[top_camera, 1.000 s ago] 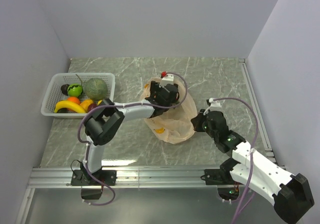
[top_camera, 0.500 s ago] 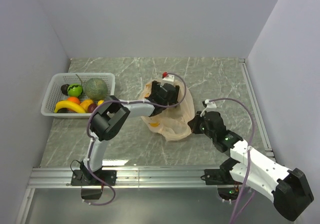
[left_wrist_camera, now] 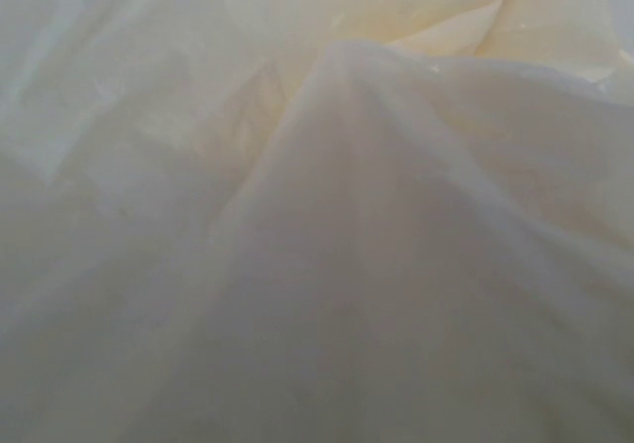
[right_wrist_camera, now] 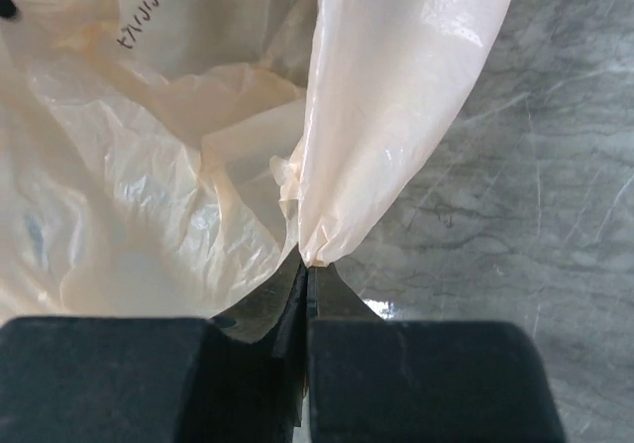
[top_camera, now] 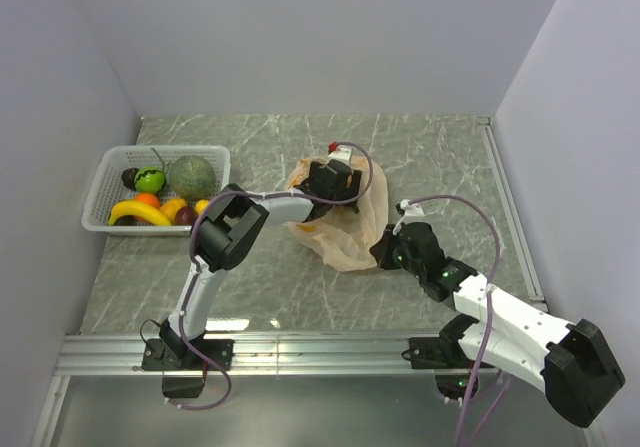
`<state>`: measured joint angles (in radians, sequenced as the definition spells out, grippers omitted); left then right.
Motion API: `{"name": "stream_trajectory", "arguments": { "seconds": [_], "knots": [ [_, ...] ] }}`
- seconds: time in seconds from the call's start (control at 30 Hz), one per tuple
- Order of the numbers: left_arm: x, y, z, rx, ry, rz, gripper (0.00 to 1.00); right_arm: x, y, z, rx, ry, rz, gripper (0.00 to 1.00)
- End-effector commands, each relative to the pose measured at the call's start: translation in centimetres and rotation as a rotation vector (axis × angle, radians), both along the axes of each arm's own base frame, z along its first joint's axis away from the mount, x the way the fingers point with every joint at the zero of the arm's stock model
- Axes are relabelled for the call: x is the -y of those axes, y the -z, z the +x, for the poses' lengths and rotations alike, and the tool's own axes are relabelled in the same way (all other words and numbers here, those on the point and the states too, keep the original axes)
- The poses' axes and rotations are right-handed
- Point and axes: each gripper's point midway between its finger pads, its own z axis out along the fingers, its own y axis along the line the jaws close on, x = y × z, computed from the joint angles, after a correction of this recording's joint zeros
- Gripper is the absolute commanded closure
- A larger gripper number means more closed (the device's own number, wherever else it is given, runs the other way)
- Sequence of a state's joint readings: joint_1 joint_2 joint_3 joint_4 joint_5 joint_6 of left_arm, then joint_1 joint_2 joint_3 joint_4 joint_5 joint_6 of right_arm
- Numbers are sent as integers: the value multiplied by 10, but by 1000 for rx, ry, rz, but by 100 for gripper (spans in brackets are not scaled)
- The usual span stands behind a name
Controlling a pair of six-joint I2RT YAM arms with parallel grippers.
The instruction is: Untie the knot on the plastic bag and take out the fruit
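Observation:
The plastic bag (top_camera: pixel 345 239) lies crumpled mid-table, pale orange and translucent. My left gripper (top_camera: pixel 330 181) presses into its far side. The left wrist view shows only blurred bag film (left_wrist_camera: pixel 347 166), with no fingers in sight. My right gripper (top_camera: pixel 384 251) is at the bag's near-right edge, shut on a pulled-up fold of film (right_wrist_camera: pixel 396 86), with the jaws closed tight (right_wrist_camera: pixel 305 267). No knot shows. The banana (top_camera: pixel 138 212), orange (top_camera: pixel 147 199), small purple fruit (top_camera: pixel 185 214) and yellow piece (top_camera: pixel 201 205) lie in the white basket (top_camera: pixel 100 182).
The basket at the far left also holds a grey-green melon (top_camera: pixel 190 175) and a bright green fruit (top_camera: pixel 150 180). Grey walls close in the marble table on three sides. A metal rail runs along the near edge.
The bag has been drawn up and to the left and looks smaller. My right gripper moved left with the bag's edge. My left gripper moved down toward the table.

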<state>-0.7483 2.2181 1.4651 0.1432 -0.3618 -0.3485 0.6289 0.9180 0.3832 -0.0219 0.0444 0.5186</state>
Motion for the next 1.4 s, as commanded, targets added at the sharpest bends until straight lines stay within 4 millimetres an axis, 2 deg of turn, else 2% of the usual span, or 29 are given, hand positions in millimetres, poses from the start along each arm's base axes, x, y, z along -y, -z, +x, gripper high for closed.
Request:
{"name": "stream_trajectory", "arguments": {
  "seconds": [0.0, 0.07, 0.1, 0.13, 0.17, 0.2, 0.23, 0.27, 0.33, 0.37, 0.4, 0.43, 0.47, 0.5, 0.53, 0.57, 0.6, 0.63, 0.7, 0.77, 0.9, 0.97, 1.0, 1.03, 1.13, 1.23, 1.37],
  "knots": [
    [-39, 39, -16, -162, -55, 118, 6, -8, -12, -5, -2, -48, 3, 100],
    [-46, 26, -28, -186, -66, 111, 9, -4, -18, -5, 16, -41, -10, 100],
    [-55, 33, -41, -218, -78, 113, 11, -1, -20, -3, 28, -31, -16, 100],
    [-57, 16, -46, -208, -78, 82, 14, 0, -25, -3, 42, -31, -15, 100],
    [-58, 13, -53, -221, -74, 65, 19, 2, -26, -4, 39, -28, -21, 100],
    [-68, 20, -68, -251, -80, 67, 19, 2, -27, -6, 41, -32, -25, 100],
    [-68, 2, -72, -231, -75, 35, 19, 2, -34, -5, 59, -38, -19, 100],
    [-69, -2, -79, -237, -66, 27, 15, 3, -35, -7, 54, -44, -28, 100],
    [-74, -12, -95, -229, -48, 20, 9, 3, -53, -7, 98, -67, -28, 89],
    [-77, -17, -99, -220, -46, 25, 5, 5, -57, -8, 103, -72, -41, 70],
    [-81, -15, -107, -226, -34, 43, 3, 6, -64, -8, 120, -80, -47, 59],
    [-78, -30, -110, -203, -14, 26, 1, 5, -84, -6, 172, -101, -52, 50],
    [-79, -35, -113, -197, -8, 20, 1, 5, -90, -7, 180, -119, -67, 38],
    [-79, -38, -119, -199, 7, 8, 1, 4, -100, -6, 201, -138, -73, 34],
    [-78, -55, -120, -169, 22, -21, 1, 1, -120, -1, 250, -166, -87, 31],
    [-78, -62, -122, -160, 28, -36, 1, -2, -126, 0, 260, -194, -101, 27],
    [-80, -67, -125, -151, 30, -44, 1, -3, -134, 3, 278, -205, -118, 26],
    [-81, -81, -126, -124, 33, -64, 1, -10, -148, 10, 309, -237, -130, 25],
    [-85, -88, -129, -104, 41, -67, 1, -16, -161, 21, 349, -247, -149, 22],
    [-88, -98, -130, -77, 48, -79, 1, -23, -169, 42, 379, -251, -174, 21],
    [-89, -93, -135, -80, 65, -80, 1, -45, -165, 79, 364, -321, -164, 20],
    [-85, -88, -135, -91, 71, -89, 1, -66, -159, 96, 353, -396, -159, 21],
    [-84, -87, -135, -93, 78, -94, 1, -71, -168, 106, 365, -404, -143, 20],
    [-82, -87, -136, -94, 84, -101, 1, -83, -149, 113, 333, -472, -156, 21],
    [-81, -88, -137, -94, 88, -118, 1, -105, -135, 126, 289, -564, -124, 23],
    [-83, -90, -140, -89, 87, -125, 1, -120, -122, 128, 269, -619, -82, 27],
    [-86, -86, -146, -99, 87, -124, 1, -134, -122, 125, 272, -679, -19, 36]
  ]
}}
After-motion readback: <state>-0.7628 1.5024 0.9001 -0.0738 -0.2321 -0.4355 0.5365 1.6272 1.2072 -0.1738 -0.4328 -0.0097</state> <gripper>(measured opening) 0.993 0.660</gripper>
